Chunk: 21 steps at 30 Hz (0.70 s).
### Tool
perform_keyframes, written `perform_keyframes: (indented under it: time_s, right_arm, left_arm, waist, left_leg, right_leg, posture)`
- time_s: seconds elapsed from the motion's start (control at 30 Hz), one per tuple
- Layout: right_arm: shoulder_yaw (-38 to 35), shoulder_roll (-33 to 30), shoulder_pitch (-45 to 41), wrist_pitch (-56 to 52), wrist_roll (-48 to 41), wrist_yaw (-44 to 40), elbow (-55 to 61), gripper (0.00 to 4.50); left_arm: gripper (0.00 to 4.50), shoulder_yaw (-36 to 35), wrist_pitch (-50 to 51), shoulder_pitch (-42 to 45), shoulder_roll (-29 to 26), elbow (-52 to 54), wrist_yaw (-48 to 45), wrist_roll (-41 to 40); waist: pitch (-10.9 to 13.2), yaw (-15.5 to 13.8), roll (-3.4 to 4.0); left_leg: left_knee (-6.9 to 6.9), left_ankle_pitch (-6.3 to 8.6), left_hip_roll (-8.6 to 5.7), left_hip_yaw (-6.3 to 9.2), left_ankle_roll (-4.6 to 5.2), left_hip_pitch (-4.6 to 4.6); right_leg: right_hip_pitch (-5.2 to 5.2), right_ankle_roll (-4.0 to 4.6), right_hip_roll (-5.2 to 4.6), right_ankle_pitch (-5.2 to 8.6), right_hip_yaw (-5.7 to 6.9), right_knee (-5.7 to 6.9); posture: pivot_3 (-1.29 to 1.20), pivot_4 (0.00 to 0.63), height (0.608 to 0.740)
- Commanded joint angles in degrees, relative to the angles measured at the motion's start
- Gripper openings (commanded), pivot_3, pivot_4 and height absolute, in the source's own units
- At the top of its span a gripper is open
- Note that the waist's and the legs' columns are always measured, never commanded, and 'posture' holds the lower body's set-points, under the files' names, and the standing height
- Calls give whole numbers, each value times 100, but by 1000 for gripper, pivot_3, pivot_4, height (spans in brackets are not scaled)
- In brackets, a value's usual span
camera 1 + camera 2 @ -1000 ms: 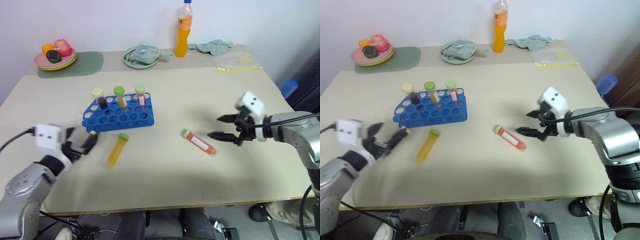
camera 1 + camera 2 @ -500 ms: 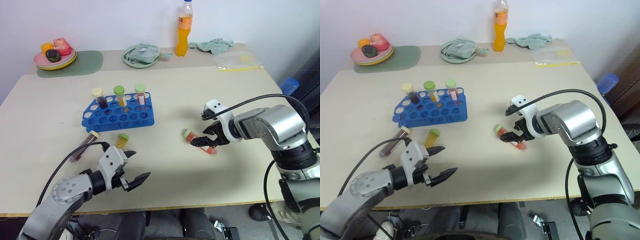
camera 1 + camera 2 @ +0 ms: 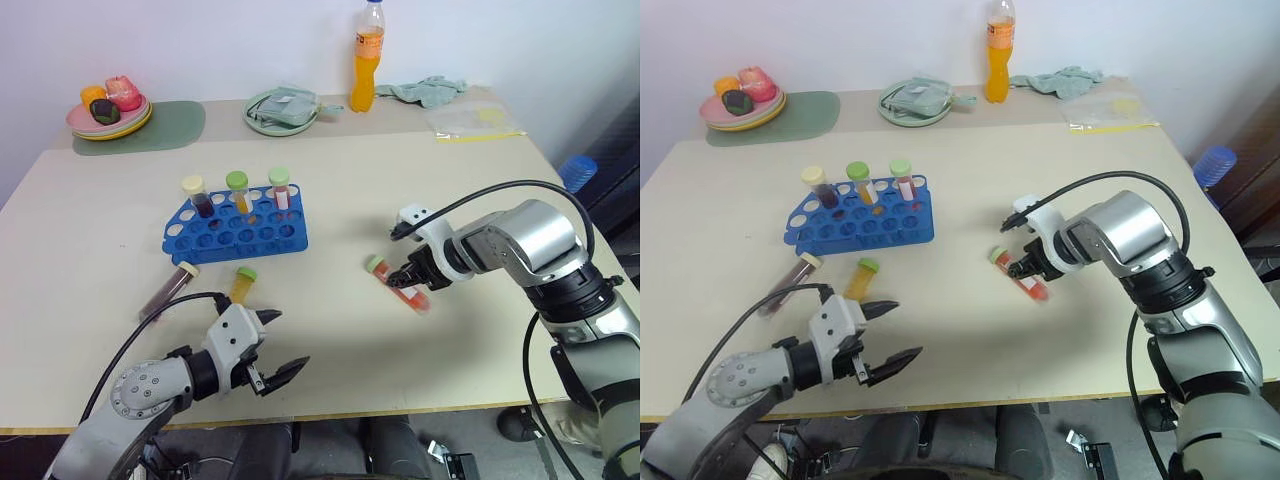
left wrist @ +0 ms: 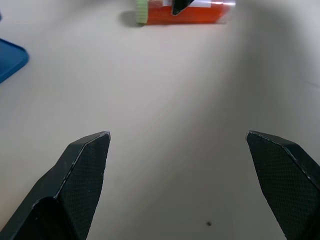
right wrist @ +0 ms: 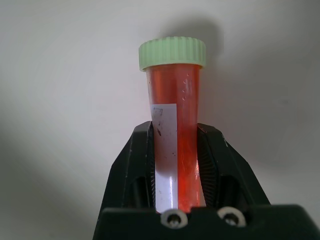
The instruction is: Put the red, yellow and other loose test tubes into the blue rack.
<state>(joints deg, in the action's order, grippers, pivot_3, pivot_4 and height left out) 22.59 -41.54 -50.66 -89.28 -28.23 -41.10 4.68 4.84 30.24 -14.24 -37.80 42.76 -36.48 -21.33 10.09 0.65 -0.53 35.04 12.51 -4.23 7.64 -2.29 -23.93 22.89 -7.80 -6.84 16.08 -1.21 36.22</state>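
Clamping the red tube [image 5: 172,125] across its middle, the right pincer [image 3: 412,283] held it flat on the worktop [image 3: 420,180], cap toward ten o'clock. From there the blue rack [image 3: 236,232] lay toward ten o'clock, nearer the left pincer [image 3: 270,350], whose jaws gaped empty.

Four views: a head stereo pair and two wrist cameras.
The whole worktop [image 3: 420,190] was seen from above and in front by both eye views. The left wrist view was aimed low across bare worktop toward the red tube [image 4: 182,12]; the same tube was seen at very close range in the right wrist view.
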Motion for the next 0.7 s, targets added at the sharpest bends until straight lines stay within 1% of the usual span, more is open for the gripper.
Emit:
perform_keyframes:
  time_s: [0.03, 0.13, 0.2, 0.23, 0.27, 0.3, 0.43, 0.53, 0.7]
  right_arm:
    - [-565, 68, 63, 761, -49, -57, 381, 691]
    - [-994, 118, 746, 2834, 214, -221, 1013, 691]
    - [-1285, 408, 1246, 4290, 376, -292, 1170, 691]
    - [-1584, 909, 1441, 4828, 255, -121, 1025, 691]
    - [-1775, 1281, 1564, 5170, 167, 16, 902, 691]
    - [-1829, 1621, 1636, 5538, 232, 180, 752, 691]
    - [-1395, 2675, 1793, 7185, 998, 566, 235, 691]
    - [-1224, 3564, 1765, 8255, 1383, 973, -544, 691]
    - [-987, 4305, 1568, 9409, 1927, 1237, -1808, 691]
  left_arm:
    - [4500, -157, -114, -38, 141, 131, 63, -125]
    - [4500, -504, -69, -21, 383, 82, 178, -428]
    - [4500, -809, -30, -26, 576, 27, 314, -629]
    - [4500, -1060, -86, -17, 755, -77, 524, -653]
    - [4500, -1248, -134, -17, 876, -157, 656, -664]
    - [4500, -1416, -250, -15, 1011, -240, 783, -638]
    - [4500, -2028, -762, -41, 1381, -632, 944, -628]
    - [4500, -2290, -1124, -23, 1527, -973, 1070, -470]
    - [4500, -2499, -1561, 76, 1584, -1484, 1066, -403]
  waist:
    - [0, 0, 1]
    - [0, -10, 0]
    - [-2, -2, -3]
    - [-1, 2, -2]
    - [-2, 33, -3]
    - [-2, 58, -2]
    - [-1, 35, 0]
    - [-3, 37, 0]
    - [-4, 20, -2]
  left_leg:
    - [0, 0, 0, 0, 0, 0]
    - [-1, 1, 0, -1, 1, -1]
    - [-1, 1, 0, -2, 2, -1]
    - [0, 1, -1, -1, 2, 0]
    - [4, 1, 0, -2, 2, 0]
    - [3, 1, 0, -2, 2, 8]
    - [0, -4, 0, 0, -6, 24]
    - [-2, -6, -1, 0, -9, 29]
    - [-2, -8, -4, 1, -14, 37]
  right_leg:
    - [0, 0, 0, 0, 0, 0]
    - [0, -11, 1, -5, 3, 0]
    - [-1, -20, 2, -10, 7, 2]
    - [-3, -21, 4, -10, 8, 2]
    - [-4, -21, 4, -10, 7, 4]
    - [-7, -22, 8, -11, 4, 6]
    - [-9, -16, 18, -15, -5, 17]
    - [-12, -14, 17, -16, -7, 17]
    - [0, -11, 16, -17, -8, 19]
  posture:
    - [0, 150, 740]
    - [0, 150, 740]
    - [0, 150, 740]
    - [0, 150, 740]
    - [0, 150, 740]
    - [0, 150, 740]
    - [0, 150, 740]
    - [0, 150, 740]
    - [0, 150, 740]
